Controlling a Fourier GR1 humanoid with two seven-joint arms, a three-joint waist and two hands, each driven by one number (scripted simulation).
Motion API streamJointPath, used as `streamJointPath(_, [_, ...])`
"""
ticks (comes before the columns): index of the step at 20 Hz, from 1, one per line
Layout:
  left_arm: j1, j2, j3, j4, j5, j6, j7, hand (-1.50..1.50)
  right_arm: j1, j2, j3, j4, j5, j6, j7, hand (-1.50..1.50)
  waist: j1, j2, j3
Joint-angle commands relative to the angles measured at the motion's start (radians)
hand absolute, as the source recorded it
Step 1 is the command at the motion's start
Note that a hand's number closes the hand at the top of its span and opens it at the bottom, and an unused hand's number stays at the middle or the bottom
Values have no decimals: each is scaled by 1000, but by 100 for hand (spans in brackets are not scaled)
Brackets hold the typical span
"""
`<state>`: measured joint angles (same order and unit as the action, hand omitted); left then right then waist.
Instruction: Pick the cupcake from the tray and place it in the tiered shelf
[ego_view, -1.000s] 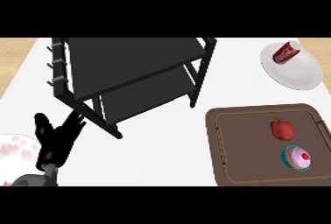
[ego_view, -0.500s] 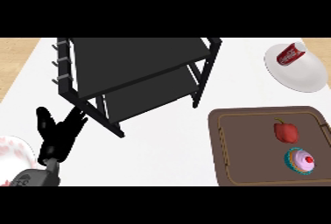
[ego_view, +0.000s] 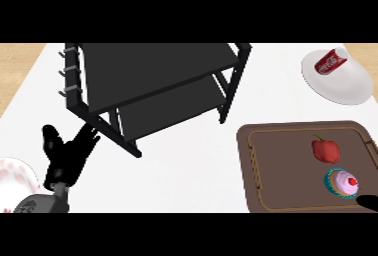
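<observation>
The cupcake (ego_view: 344, 182), pink frosting with a red cherry in a teal wrapper, sits at the near right of the brown tray (ego_view: 280, 170). A black tiered shelf (ego_view: 155, 82) stands at the upper left of the white counter. My left hand (ego_view: 65, 155) rests open at the lower left, fingers up, just in front of the shelf's near corner leg. Only a black tip of my right hand (ego_view: 368, 202) shows at the lower right edge, just below the cupcake and not touching it.
A red pepper (ego_view: 325, 150) lies on the tray behind the cupcake. A white plate (ego_view: 341, 85) at the upper right carries a red soda can (ego_view: 330, 61). Another white plate (ego_view: 15, 176) with pink marks shows at the left edge.
The whole view has shifted slightly. The tip of my right hand has come into view at the lower right edge near the cupcake. My left hand stays open and still.
</observation>
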<state>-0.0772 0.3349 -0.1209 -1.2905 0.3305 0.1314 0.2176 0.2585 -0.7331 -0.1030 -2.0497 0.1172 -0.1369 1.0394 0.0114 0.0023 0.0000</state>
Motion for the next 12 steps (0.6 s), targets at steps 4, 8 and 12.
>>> streamJointPath(4, [4,-29,-6,-55,-20,19,63,0,-83,56,74,63,120,20,173,-150,-6,-2,0])
streamJointPath(8, [-1,-39,32,47,-35,-20,-19,0,-104,133,132,121,241,5,125,-150,-10,-1,-1])
streamJointPath(12, [-33,-1,78,66,-22,-68,-7,0,-136,166,107,153,250,38,135,-150,-12,0,-1])
